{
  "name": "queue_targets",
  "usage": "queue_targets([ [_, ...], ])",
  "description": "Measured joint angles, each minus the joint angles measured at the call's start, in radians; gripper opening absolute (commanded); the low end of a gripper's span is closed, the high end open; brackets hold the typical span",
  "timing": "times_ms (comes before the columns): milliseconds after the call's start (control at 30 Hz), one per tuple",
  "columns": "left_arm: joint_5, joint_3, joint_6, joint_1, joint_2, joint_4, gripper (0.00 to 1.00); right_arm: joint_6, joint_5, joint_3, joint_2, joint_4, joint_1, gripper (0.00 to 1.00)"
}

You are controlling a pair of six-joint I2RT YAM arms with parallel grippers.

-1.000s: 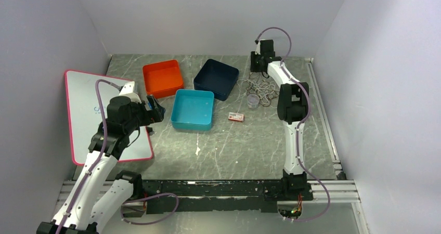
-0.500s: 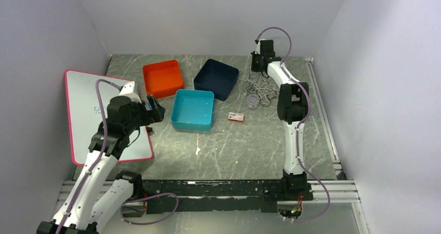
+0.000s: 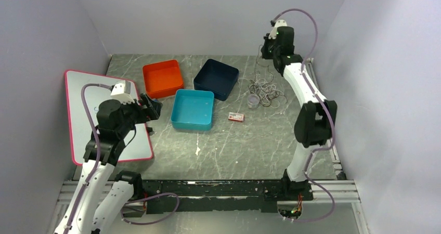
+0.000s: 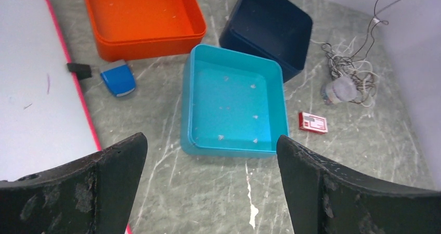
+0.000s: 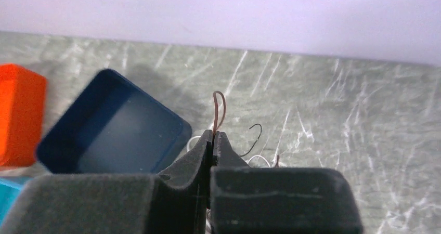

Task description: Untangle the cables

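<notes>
R tool (image 5: 212, 138) risen w/ brown cable (image 5: 215, 113) pinched, L tool (image 4: 210, 140) spread wide

Tangled cables (image 3: 266, 90) heaped, 1 strand stretched upward.

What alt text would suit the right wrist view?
The right gripper is shut on a thin brown cable, its loop poking out above. Beyond lie a navy bin and an orange bin on the grey table.
</notes>
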Motion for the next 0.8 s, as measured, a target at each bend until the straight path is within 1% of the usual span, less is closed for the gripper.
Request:
queue_targets([
  [167, 0.083, 0.0, 0.005, 0.001, 0.019, 0.082, 0.98, 0.012, 0.012, -0.113, -0.218, 0.028, 0.013, 0.0],
  [267, 0.145, 0.021, 0.009, -0.006, 0.082, 0.129, 0.98, 0.022, 0.019, -0.173, -0.319, 0.025, 0.027, 0.0],
  [333, 0.164, 0.041, 0.01, -0.03, 0.129, 0.159, 0.98, 0.031, 0.019, -0.214, -0.389, 0.012, 0.037, 0.0],
  [533, 0.162, 0.082, 0.009, -0.243, 0.261, 0.276, 0.98, 0.061, 0.014, -0.272, -0.56, -0.05, 0.056, 0.0],
  [667, 0.149, 0.088, 0.009, -0.377, 0.357, 0.399, 0.98, 0.095, 0.006, -0.307, -0.671, -0.089, 0.058, 0.0],
  [800, 0.143, 0.128, 0.017, -0.502, 0.504, 0.55, 0.98, 0.145, -0.011, -0.331, -0.763, -0.13, 0.058, 0.0],
])
